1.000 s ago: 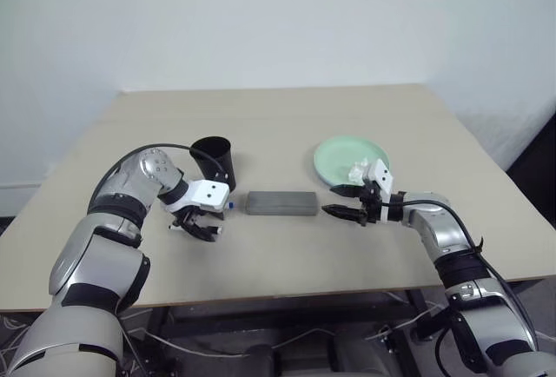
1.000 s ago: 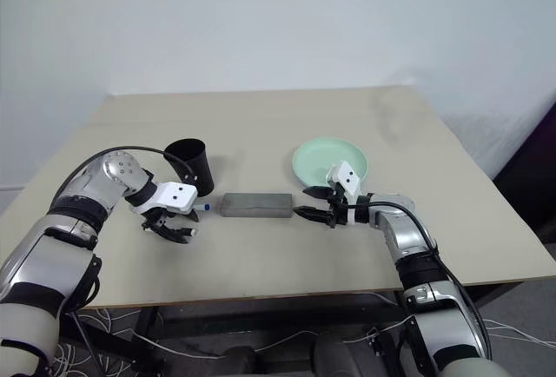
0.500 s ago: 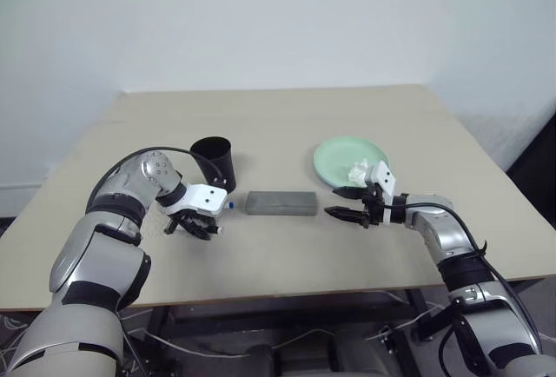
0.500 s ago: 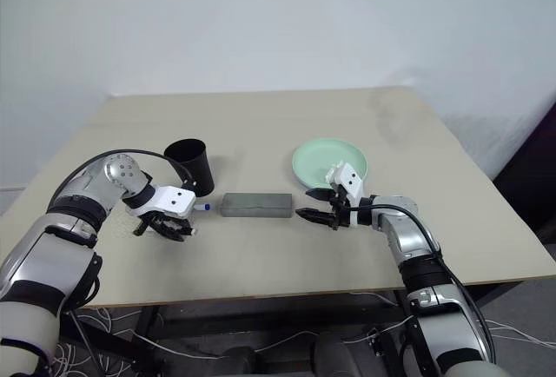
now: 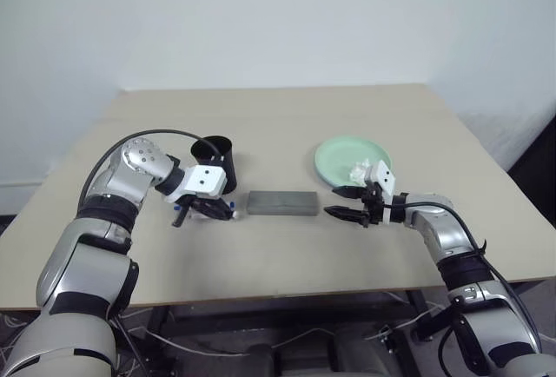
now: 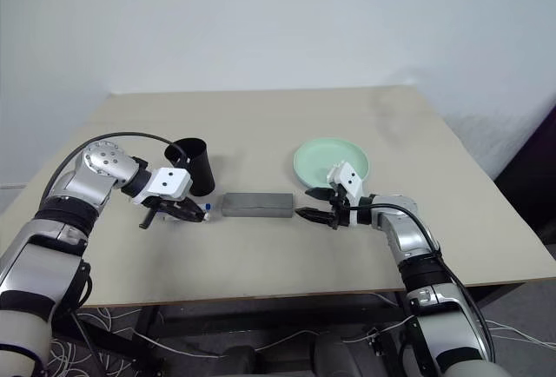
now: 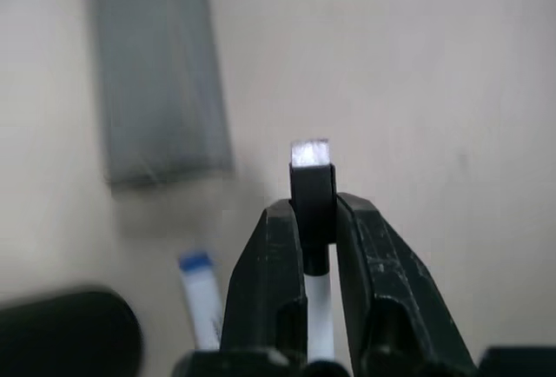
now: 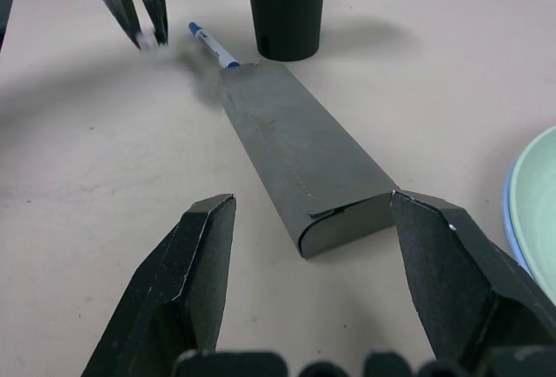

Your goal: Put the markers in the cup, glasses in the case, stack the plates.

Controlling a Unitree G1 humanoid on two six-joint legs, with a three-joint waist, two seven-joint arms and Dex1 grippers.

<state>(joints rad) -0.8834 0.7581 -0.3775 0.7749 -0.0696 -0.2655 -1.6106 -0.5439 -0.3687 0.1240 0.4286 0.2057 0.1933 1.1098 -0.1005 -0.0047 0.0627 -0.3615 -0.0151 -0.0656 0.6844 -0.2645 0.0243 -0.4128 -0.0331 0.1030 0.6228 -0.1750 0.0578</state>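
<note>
Left wrist view shows the left gripper (image 7: 314, 247) pinching a marker (image 7: 313, 208) between its two black fingers (image 7: 265, 281), the marker's dark end jutting past the fingertips. Below it lie the case (image 7: 156, 90), a second marker (image 7: 201, 294) flat on the table (image 7: 391, 64), and a blurred black shape at the edge that I cannot identify with certainty.

From the head camera, the left gripper sits raised just in front of the cup (image 5: 215, 162), which stands upright left of the case. The second marker lies between the cup and the case's left end, its blue tip near the cup's base.

The case rests closed and flat near the table's middle. The right gripper (image 5: 345, 203) hovers just beside its right end with its fingers spread wide, holding nothing. In the right wrist view the case's near end lies between those open fingers (image 8: 195, 273) but apart from them.

The green plate (image 5: 352, 158) sits behind the right gripper, with a small white wad (image 5: 357, 170) on it. A blue plate's rim (image 8: 511, 221) peeks out under the green one. I cannot see the glasses.
</note>
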